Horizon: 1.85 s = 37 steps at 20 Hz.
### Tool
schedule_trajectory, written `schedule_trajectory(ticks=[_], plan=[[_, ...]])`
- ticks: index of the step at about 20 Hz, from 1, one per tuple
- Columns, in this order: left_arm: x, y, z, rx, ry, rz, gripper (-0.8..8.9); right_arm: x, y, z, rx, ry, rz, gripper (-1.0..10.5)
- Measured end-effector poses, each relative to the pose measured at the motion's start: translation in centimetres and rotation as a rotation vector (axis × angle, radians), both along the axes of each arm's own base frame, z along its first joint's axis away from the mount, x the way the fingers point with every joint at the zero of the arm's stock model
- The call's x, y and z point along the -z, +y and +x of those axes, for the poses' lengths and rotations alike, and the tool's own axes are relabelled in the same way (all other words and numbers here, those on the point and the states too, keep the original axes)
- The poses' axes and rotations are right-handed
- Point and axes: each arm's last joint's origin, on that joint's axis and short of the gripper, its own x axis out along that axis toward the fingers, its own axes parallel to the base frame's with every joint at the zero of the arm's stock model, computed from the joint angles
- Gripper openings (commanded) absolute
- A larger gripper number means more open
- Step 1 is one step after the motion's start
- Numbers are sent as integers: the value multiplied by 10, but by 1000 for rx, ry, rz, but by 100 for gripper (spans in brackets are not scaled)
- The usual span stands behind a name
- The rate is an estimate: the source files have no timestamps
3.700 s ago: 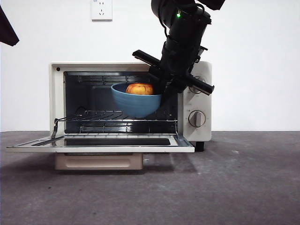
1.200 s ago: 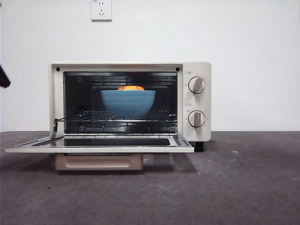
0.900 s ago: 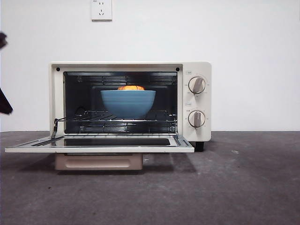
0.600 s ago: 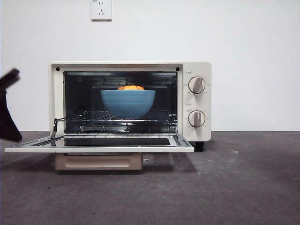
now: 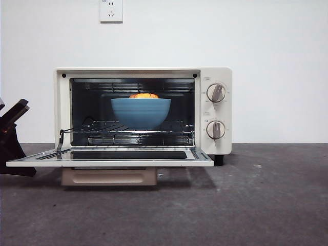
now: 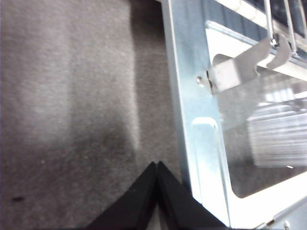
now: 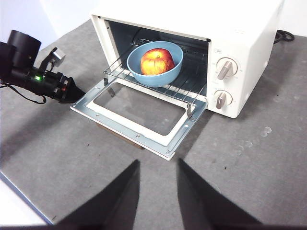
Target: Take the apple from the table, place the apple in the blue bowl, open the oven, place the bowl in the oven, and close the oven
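Note:
The cream-white oven (image 5: 215, 74) stands with its door (image 5: 110, 160) folded down flat. On its wire rack sits the blue bowl (image 5: 141, 113) (image 7: 152, 76), and the red apple (image 7: 157, 61) lies in it; only the apple's top (image 5: 143, 96) shows in the front view. My left gripper (image 6: 156, 167) (image 5: 23, 166) is shut and empty, low over the table just beside the door's left end. The right gripper (image 7: 157, 163) hangs open high above the table in front of the oven, holding nothing.
The dark grey table (image 5: 246, 205) runs out in front of and to the right of the oven. A wall socket (image 5: 111, 10) sits above the oven. Two knobs (image 5: 216, 93) are on the oven's right panel. A black cable (image 7: 285, 34) lies behind the oven.
The right gripper let go of the bowl and left the front view; the bowl now rests level on the rack. My left gripper came in from the left edge and sank beside the door.

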Motion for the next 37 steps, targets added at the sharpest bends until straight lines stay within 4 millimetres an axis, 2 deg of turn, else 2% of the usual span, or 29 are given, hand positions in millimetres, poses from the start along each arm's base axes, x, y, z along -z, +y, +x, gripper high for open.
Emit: schedule_trajectory(ticks=[6, 12, 15, 22, 26, 30, 37], plan=[[-4, 1, 6, 11, -56, -134, 6, 2, -3, -1, 23, 15, -12, 122], [-36, -7, 24, 44, -281, -321, 6, 4, -3, -2, 35, 43, -12, 122], [-47, -5, 29, -23, -372, -330, 6, 4, -3, -2, 37, 46, -9, 122], [-55, -3, 34, -54, -386, -335, 6, 4, -4, -2, 45, 58, 4, 122], [-64, -7, 29, -38, -374, -340, 7, 4, -4, -2, 43, 54, -2, 122], [-84, -14, 17, -19, -383, -332, 7, 4, -4, -1, 57, 33, -23, 122], [-120, -31, -23, -21, -405, -188, 7, 16, 3, 5, 69, -10, -39, 122]])
